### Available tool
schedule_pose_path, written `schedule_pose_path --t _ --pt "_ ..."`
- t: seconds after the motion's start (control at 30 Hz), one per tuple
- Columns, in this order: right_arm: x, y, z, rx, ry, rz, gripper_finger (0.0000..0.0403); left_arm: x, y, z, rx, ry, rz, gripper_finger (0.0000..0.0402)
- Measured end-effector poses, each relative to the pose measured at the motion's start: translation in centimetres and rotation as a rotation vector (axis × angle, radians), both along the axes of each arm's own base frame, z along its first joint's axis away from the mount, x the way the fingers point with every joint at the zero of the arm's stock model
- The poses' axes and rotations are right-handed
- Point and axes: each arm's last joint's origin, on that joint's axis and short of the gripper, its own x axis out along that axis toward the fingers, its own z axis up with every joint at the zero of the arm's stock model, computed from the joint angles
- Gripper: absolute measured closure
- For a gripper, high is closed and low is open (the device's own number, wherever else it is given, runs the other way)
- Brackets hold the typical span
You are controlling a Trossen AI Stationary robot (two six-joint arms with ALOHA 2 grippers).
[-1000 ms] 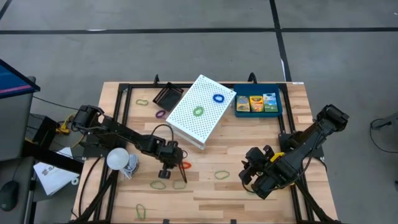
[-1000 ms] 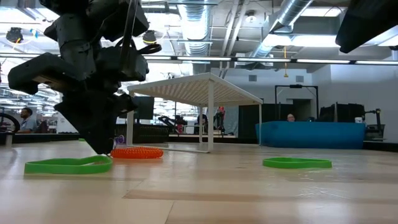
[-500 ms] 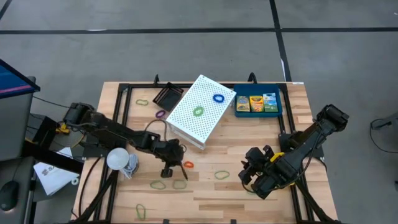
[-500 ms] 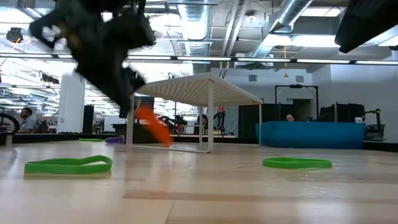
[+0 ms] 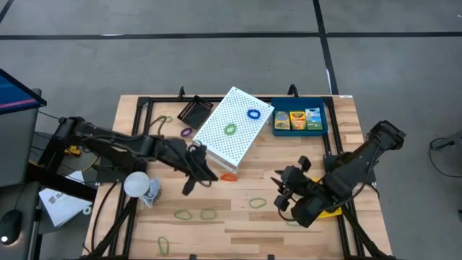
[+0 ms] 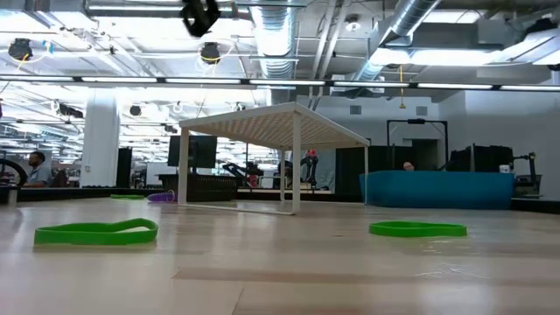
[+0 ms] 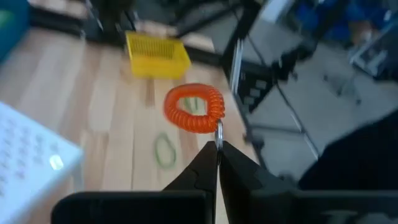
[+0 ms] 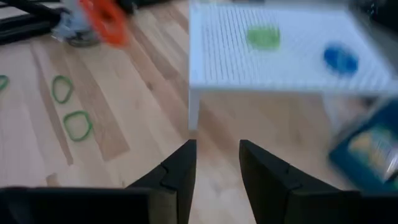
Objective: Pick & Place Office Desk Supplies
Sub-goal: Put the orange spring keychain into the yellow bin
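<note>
My left gripper (image 5: 215,175) (image 7: 218,147) is shut on an orange coiled band (image 5: 228,176) (image 7: 194,107), held above the table just in front of the white perforated stand (image 5: 231,128). A blue loop (image 5: 253,114) and a green loop (image 5: 229,128) lie on top of the stand. My right gripper (image 5: 283,189) (image 8: 214,163) hovers open to the stand's right and touches nothing. Three crayon packs (image 5: 297,119) sit in the blue tray (image 5: 322,130). The yellow tray (image 7: 157,55) lies beneath the right arm. My left gripper pinches the orange band at its near rim (image 7: 218,129) between the two fingertips, only at their free ends. The band is lifted clear of the table and stands out beyond the fingertips as an open ring.
Green loops lie on the near part of the table (image 5: 183,214) (image 5: 208,214) (image 5: 258,203) (image 5: 164,244), and one at the far left (image 5: 165,118). A purple loop (image 5: 185,132) and a black tray (image 5: 193,111) sit left of the stand. A white bulb-like object (image 5: 137,183) lies under the left arm.
My left gripper has risen from the table with the orange band and swung toward the far-right, up to the white stand. The band, which lay on the wood, is now lifted clear. My right gripper has shifted slightly toward the table's left.
</note>
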Motion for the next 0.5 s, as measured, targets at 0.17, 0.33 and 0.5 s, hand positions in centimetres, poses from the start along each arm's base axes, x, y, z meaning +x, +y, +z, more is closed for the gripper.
schedule_pose_path --t 0.17,0.33,0.5 --pt "0.9 -1.7 3.6 -0.188 0.021 0.08 0.0262 1.7 1.3 2.2 -0.016 -0.075 0.043 0.0402" --pt "1.5 -3.0 6.3 -0.352 0.031 0.085 0.0231 3.2 2.3 3.1 -0.071 -0.142 0.06 0.0401" --pt "2.4 -4.3 6.4 -0.403 0.096 0.114 0.0195 3.9 3.2 3.9 -0.149 -0.234 0.091 0.0401"
